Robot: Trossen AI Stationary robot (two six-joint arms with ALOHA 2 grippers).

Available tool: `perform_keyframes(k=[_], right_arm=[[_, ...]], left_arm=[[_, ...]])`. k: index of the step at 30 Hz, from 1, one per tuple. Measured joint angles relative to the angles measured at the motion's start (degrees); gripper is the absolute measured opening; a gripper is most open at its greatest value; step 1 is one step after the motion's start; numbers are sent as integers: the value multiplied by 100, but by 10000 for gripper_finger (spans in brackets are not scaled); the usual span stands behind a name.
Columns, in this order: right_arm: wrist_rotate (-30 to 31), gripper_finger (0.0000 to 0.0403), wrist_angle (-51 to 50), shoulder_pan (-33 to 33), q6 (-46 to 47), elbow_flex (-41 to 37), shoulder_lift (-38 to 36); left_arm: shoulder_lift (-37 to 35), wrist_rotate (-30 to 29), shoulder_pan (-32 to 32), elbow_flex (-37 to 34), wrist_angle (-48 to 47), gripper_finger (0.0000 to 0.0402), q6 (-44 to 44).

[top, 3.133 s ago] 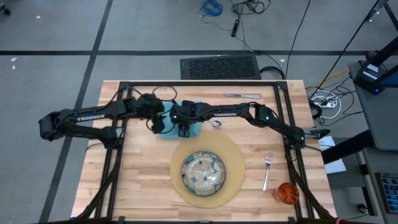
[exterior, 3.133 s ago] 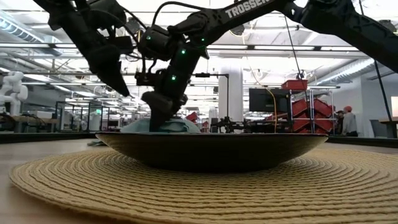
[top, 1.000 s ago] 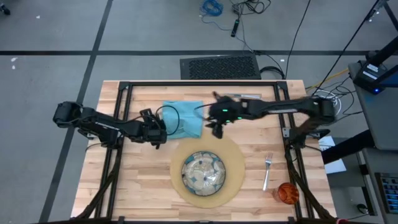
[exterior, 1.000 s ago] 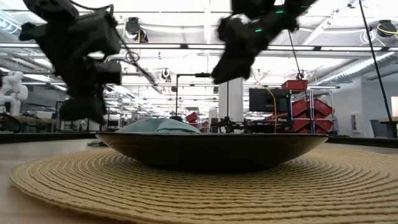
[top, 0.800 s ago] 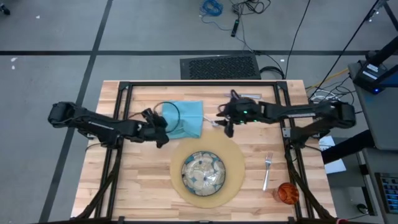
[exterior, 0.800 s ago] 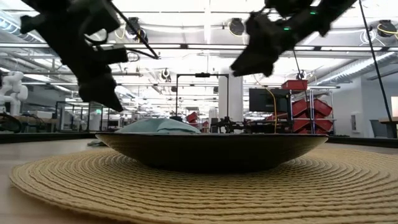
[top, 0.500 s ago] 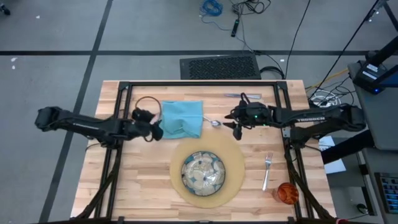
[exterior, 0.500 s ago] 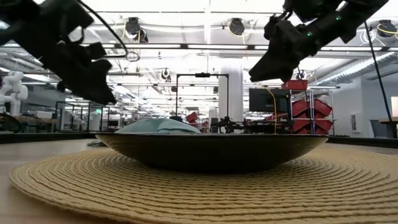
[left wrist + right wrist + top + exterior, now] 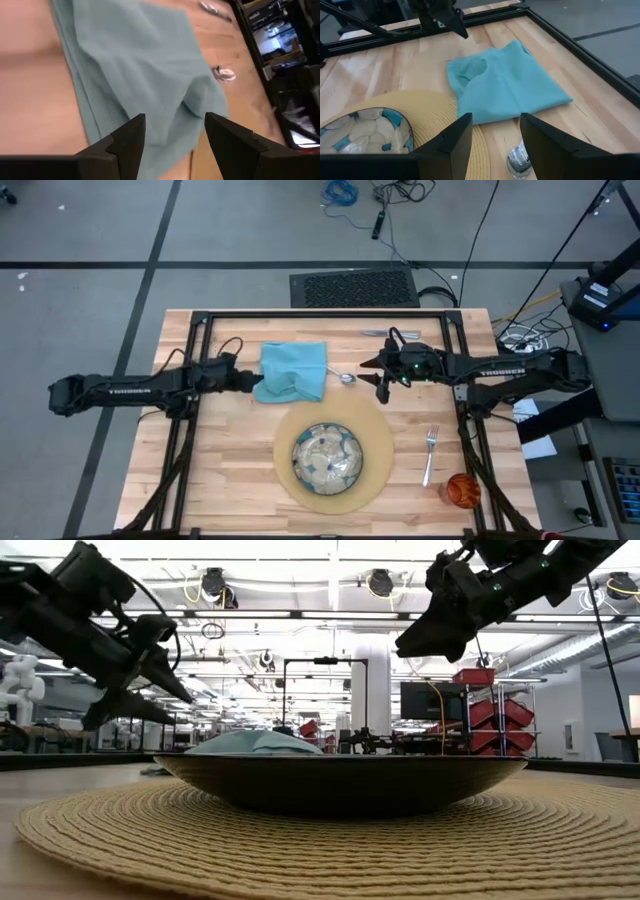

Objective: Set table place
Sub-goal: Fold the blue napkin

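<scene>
Hovering with open, empty jaws, our right gripper (image 9: 383,385) had the spoon (image 9: 346,378) just beside it, toward the napkin (image 9: 293,370), nearer than our left gripper (image 9: 243,380), also open and empty.

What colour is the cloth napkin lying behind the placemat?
Teal. The napkin shows best in the right wrist view, lying flat on the wooden table.

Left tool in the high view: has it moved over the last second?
Yes. The left tool has moved a little up the picture, to just beside the napkin's left edge.
</scene>
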Motion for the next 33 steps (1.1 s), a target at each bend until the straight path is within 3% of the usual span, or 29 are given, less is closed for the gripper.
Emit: perform_keyframes(k=[6, 10, 13, 25, 30, 33], right_arm=[[-7, 157, 0, 2, -104, 0, 0], [11, 157, 1, 2, -221, 0, 1], [19, 157, 37, 2, -319, 0, 2], [26, 157, 350, 2, -432, 0, 2], [22, 157, 284, 2, -432, 0, 2], [2, 157, 250, 2, -432, 0, 4]], left_arm=[[2, 676, 150, -390, 2, 192, -1020], [57, 716, 239, -490, 701, 192, -1178], [212, 713, 398, -512, 649, 192, -1215], [2406, 1344, 689, -411, 2246, 192, -1203], [3144, 1315, 720, -130, 3147, 192, -1017], [3453, 1313, 723, 79, 3190, 192, -883]])
